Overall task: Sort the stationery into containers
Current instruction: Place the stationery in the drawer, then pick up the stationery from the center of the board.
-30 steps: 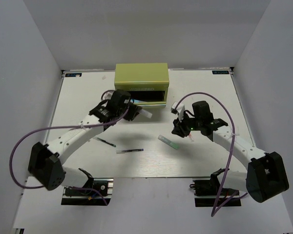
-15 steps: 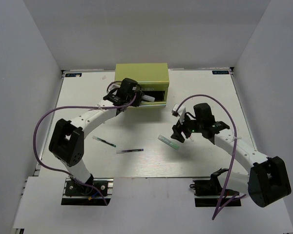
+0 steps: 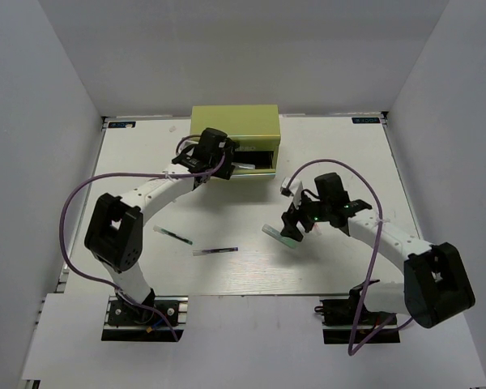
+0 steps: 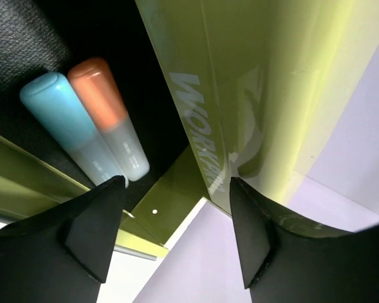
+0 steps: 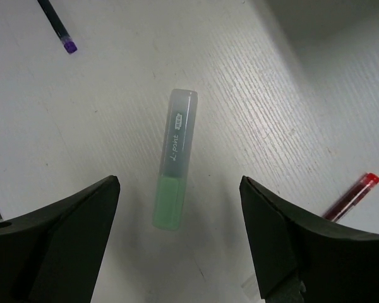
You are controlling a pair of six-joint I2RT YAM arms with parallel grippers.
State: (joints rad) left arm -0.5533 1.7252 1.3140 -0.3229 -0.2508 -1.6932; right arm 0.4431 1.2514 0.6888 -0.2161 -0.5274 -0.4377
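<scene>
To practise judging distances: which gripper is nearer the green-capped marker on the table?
Right. The right gripper hangs open directly above the green-capped marker; the left gripper is far away, at the front of the yellow-green chest.

Yellow-green chest (image 3: 234,128) sitting at far edge of table (image 3: 340,154), drawer standing open. Blue-capped marker (image 4: 69,126) and orange-capped marker (image 4: 110,120) lying side by side inside. Green-capped marker (image 5: 174,158) lying flat on table, red pen (image 5: 350,196) near. Dark pen (image 3: 215,250) and black pen (image 3: 172,234) lying apart.

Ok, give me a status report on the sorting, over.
Left pincer open at chest, blue marker and orange marker inside. Right pincer open over green marker. Nothing in the way.
</scene>
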